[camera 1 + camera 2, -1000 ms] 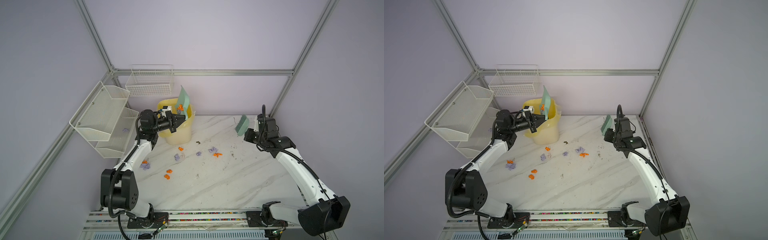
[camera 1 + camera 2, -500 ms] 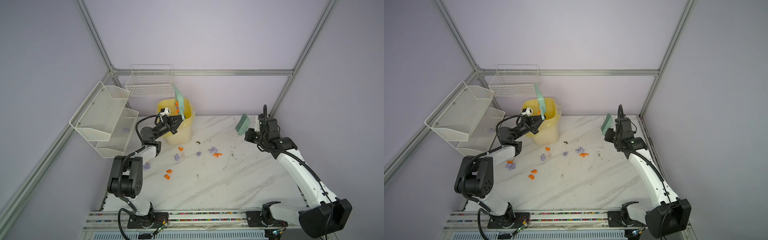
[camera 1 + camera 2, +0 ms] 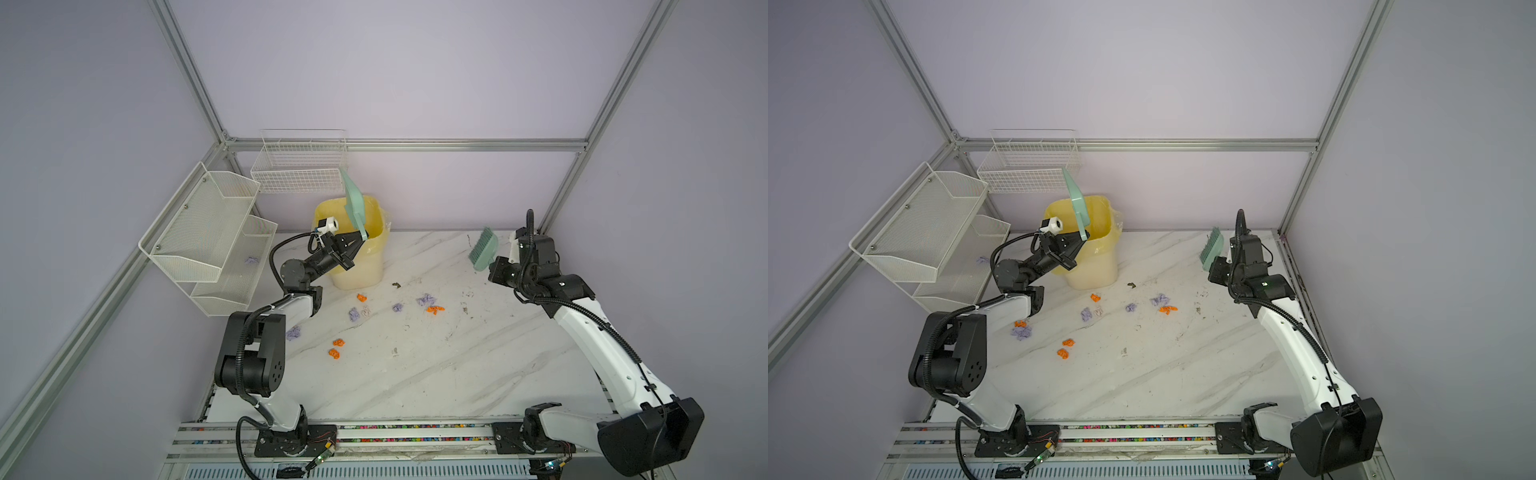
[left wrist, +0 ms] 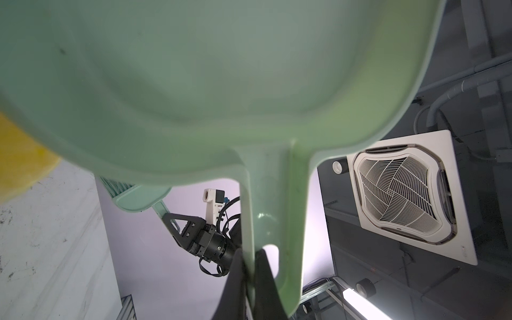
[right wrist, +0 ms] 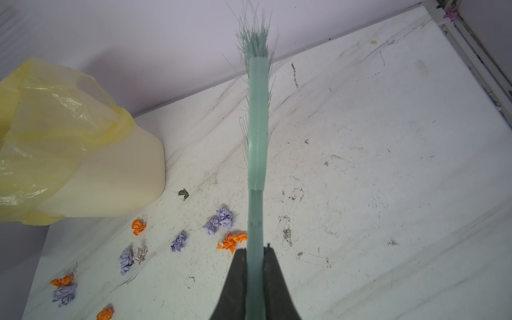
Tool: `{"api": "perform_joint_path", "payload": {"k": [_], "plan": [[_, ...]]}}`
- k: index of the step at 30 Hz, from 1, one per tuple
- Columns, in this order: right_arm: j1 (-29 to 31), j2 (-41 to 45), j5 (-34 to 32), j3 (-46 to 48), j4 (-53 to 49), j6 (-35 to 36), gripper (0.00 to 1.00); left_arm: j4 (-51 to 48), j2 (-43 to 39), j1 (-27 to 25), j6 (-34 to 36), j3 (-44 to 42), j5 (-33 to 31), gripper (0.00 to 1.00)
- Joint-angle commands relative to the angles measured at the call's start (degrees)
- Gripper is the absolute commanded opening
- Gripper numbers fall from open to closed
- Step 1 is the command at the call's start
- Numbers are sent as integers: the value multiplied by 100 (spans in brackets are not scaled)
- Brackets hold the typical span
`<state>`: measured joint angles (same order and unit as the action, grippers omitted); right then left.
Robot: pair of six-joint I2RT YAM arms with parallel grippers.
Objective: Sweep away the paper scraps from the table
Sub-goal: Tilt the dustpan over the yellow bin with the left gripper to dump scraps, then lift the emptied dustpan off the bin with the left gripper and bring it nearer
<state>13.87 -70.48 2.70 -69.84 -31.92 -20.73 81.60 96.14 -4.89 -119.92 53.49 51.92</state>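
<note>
Left of the yellow-lined bin [image 3: 358, 266], two white mesh shelves [image 3: 208, 232] hang off the side wall, their outer corner close to the left arm's elbow. One lilac wad [image 3: 251, 260] lies in the lower shelf.

The left gripper [image 3: 356, 243] sits at the bin's front rim, its jaws pinched tight on the handle of the green dustpan [image 3: 353, 203]. The left wrist view shows the fingers [image 4: 261, 277] on either side of one rail of the handle. The pan stands on edge above the bin's mouth. Its top edge comes up by the corner of the wire basket [image 3: 299, 166] on the back wall; whether they touch cannot be told.

The paper scraps [image 3: 354, 314], orange and lilac, lie loose on the table [image 3: 457, 374] in front of the bin. They run in a band from beside the left arm's forearm out to the bin's right. None is close to the table's front edge.

Nearer than that band, bare marble runs from the left arm's base across to the right arm.

Well right of the bin, near the back edge, the right gripper [image 3: 493, 266] is clamped on the handle of the green brush [image 3: 483, 248]. The brush is held clear of the tabletop with its bristles toward the back wall. Beyond the gripper, the table's right edge meets the frame rail [image 5: 482, 69].
</note>
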Motion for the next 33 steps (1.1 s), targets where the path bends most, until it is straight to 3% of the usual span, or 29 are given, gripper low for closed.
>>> {"api": "perform_joint_path", "payload": {"k": [1, 10, 15, 17, 19, 22, 25, 27, 33], "plan": [[-24, 182, 29, -72, 160, -48, 0, 444, -204, 32, -1855, 224, 119, 0], [-25, 131, 90, -134, 82, -131, 0, 294, -250, 32, -1635, 586, 420, 0], [-24, 72, 218, -213, 64, -212, 0, -803, -580, 31, -829, 605, 778, 0], [-23, 60, 231, -222, 63, -221, 0, -1963, -835, 30, -48, 672, 990, 0], [-23, 31, 231, -223, 54, -223, 0, -3647, -1211, 25, 1172, 791, 1110, 0], [-22, -20, 269, -218, 55, -221, 0, -6966, -1760, -3, 3598, 1427, 1100, 0], [-17, -96, 348, -248, 47, -186, 0, -9862, -1927, -112, 5771, 2293, 571, 0], [-24, -167, 363, -303, -12, -140, 0, -10774, -1961, -218, 6487, 2612, 253, 0], [-25, -253, 239, -436, -177, 13, 0, -11642, -2045, -581, 7196, 2733, -210, 0]]}}
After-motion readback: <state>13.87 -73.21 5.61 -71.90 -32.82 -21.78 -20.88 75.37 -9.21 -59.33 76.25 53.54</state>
